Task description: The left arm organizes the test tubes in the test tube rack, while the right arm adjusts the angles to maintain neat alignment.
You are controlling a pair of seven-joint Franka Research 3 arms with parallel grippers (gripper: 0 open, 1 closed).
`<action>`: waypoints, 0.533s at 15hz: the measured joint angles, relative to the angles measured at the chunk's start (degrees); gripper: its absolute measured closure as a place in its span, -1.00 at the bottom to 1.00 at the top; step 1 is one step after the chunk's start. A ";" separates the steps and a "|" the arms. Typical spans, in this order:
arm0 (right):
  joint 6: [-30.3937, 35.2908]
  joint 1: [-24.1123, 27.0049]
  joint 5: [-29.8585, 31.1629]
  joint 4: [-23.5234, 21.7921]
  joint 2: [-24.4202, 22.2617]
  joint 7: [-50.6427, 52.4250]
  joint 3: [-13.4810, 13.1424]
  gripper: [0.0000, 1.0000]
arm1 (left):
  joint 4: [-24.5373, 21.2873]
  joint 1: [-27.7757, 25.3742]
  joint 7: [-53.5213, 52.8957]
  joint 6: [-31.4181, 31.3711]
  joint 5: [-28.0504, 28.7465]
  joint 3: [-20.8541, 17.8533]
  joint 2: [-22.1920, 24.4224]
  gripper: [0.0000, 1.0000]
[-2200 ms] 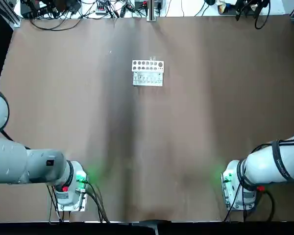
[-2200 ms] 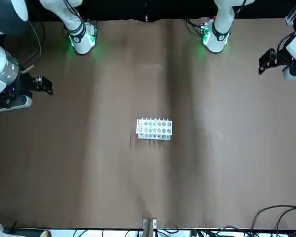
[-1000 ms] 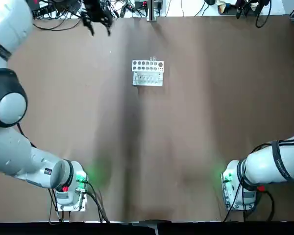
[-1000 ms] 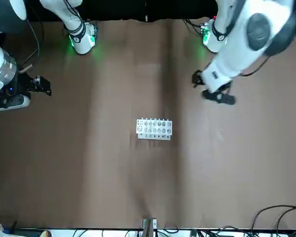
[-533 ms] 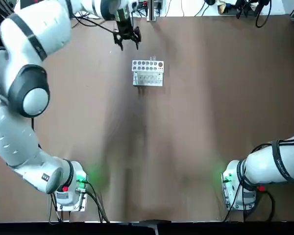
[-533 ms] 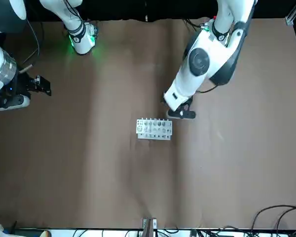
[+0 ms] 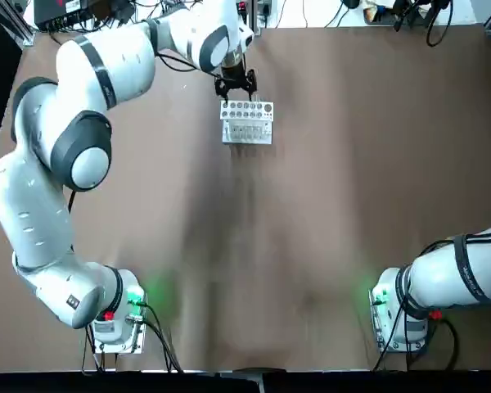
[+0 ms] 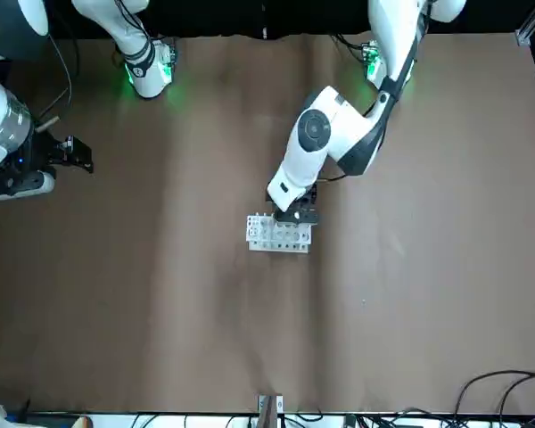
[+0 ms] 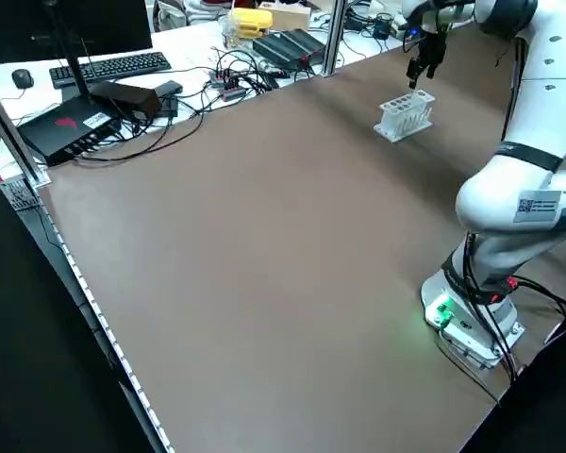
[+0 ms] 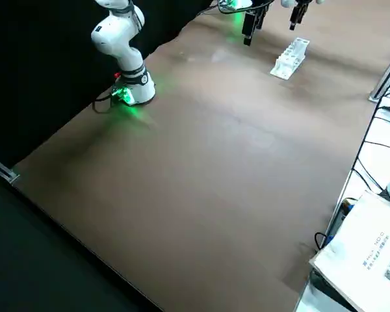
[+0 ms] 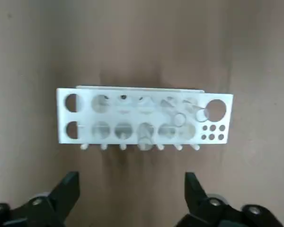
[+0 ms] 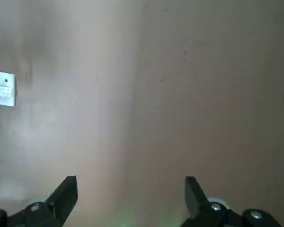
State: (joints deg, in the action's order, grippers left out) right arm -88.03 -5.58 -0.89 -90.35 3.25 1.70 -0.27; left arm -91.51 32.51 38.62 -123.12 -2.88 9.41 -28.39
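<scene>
From overhead, the left arm (image 7: 106,65) reaches across the desk (image 7: 327,205), its hand (image 7: 236,83) just past the far edge of the test tube rack (image 7: 246,122). Its wrist view shows the fingers (image 11: 66,191) spread wide and empty, with faint test tubes (image 11: 177,118) leaning in the holes; I'd descend slowly, centred on one tube. The right hand (image 12: 130,198), open and empty, waits well apart.
</scene>
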 joint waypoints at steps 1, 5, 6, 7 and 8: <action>0.00 0.00 0.00 0.00 0.00 0.00 0.00 -1.00 | 0.00 0.55 0.70 -1.03 0.29 -0.03 -0.67 -0.90; 0.00 0.07 0.00 0.00 0.00 0.00 -0.09 -1.00 | 0.04 1.30 2.15 -2.63 1.89 -0.06 -2.18 -0.81; 0.00 0.07 0.00 0.00 0.00 0.00 -0.09 -1.00 | 0.05 1.46 2.38 -3.19 2.17 -0.08 -2.35 -0.79; 0.00 0.07 0.00 0.00 0.00 0.00 -0.08 -1.00 | 0.06 1.79 3.41 -3.90 2.76 -0.25 -2.61 -0.75; 0.00 0.07 0.00 0.00 0.00 0.01 -0.09 -1.00 | 0.06 2.22 4.48 -4.71 3.30 -0.52 -2.96 -0.73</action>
State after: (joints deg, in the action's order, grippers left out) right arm -88.03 -5.52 -0.88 -90.35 3.25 1.71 -0.36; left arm -91.45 34.73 43.10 -127.83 0.42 8.88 -31.35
